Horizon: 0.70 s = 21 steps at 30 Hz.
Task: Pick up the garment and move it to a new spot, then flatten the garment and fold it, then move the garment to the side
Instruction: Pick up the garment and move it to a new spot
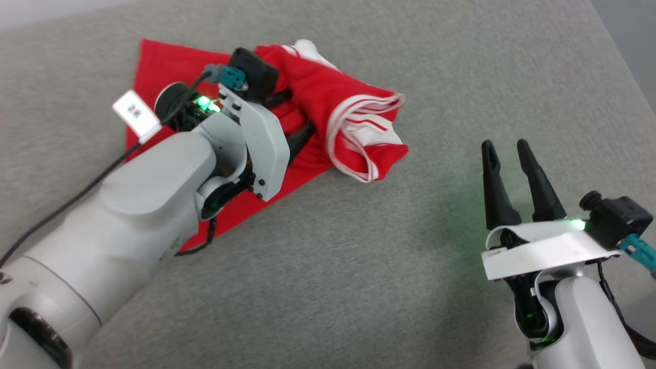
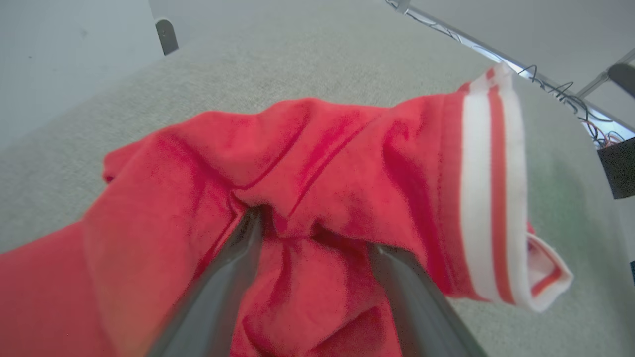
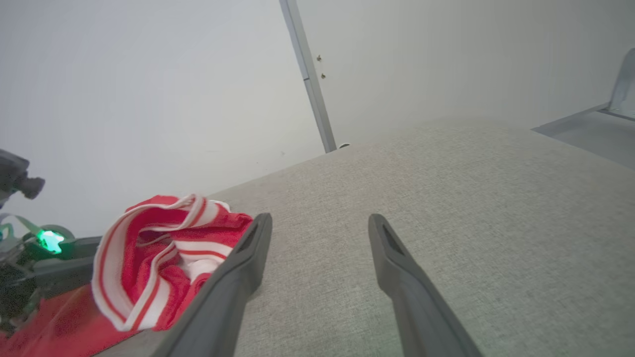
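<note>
Left claw (image 2: 315, 230) wide, tips in bunched garment (image 2: 347, 163).

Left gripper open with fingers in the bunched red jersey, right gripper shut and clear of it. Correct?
No: the right gripper is open, fingers spread, per the right wrist view. Rest holds: left gripper open with fingers in the bunched red jersey, right one clear of it.

Tips of left jaws hidden under garment (image 2: 347, 163) folds, white tag (image 1: 136, 114) lettering unreadable
</note>
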### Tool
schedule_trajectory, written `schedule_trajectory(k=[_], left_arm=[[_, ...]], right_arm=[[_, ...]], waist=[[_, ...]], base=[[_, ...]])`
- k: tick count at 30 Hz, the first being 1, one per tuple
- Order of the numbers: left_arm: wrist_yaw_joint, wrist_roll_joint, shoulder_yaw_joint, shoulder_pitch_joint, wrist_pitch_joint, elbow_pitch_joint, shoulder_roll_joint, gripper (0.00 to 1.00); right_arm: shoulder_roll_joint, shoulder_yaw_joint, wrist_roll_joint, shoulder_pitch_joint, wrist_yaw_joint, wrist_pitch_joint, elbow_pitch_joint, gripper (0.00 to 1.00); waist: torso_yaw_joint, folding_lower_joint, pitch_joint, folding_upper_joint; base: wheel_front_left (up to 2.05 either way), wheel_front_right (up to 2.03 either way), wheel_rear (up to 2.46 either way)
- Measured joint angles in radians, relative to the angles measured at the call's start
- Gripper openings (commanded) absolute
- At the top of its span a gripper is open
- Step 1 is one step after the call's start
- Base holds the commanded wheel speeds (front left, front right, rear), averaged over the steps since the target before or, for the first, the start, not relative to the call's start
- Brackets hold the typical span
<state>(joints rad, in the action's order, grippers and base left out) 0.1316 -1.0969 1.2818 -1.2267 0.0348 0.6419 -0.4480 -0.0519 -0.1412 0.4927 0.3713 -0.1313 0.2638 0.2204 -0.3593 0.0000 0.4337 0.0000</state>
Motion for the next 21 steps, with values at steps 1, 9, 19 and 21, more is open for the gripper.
schedule_trajectory(k=[1,9,19,21], left_arm=[[0.0,-0.012,-0.001,0.002,-0.032,-0.004,0.001,1.0],[0.0,-0.083,-0.012,0.123,-0.254,-0.02,-0.006,1.0],[0.0,-0.099,-0.285,0.431,-0.299,0.018,-0.045,1.0],[-0.008,-0.051,-0.384,0.515,-0.299,0.021,-0.052,1.0]], right_arm=[[0.0,0.0,-0.017,-0.005,0.0,0.0,0.004,1.0],[-0.016,-0.007,-0.115,-0.047,0.0,0.0,0.052,1.0],[-0.082,0.001,-0.133,-0.122,0.0,0.0,0.101,1.0],[-0.096,0.009,-0.134,-0.141,0.0,0.0,0.107,1.0]], waist=[[0.01,0.0,-0.011,0.0],[0.118,0.0,-0.105,0.0],[0.282,0.0,-0.212,0.0],[0.315,0.0,-0.23,0.0]], base=[[0.0,0.0,0.0],[0.0,0.0,0.0],[0.0,0.0,0.0],[0.0,0.0,0.0]])
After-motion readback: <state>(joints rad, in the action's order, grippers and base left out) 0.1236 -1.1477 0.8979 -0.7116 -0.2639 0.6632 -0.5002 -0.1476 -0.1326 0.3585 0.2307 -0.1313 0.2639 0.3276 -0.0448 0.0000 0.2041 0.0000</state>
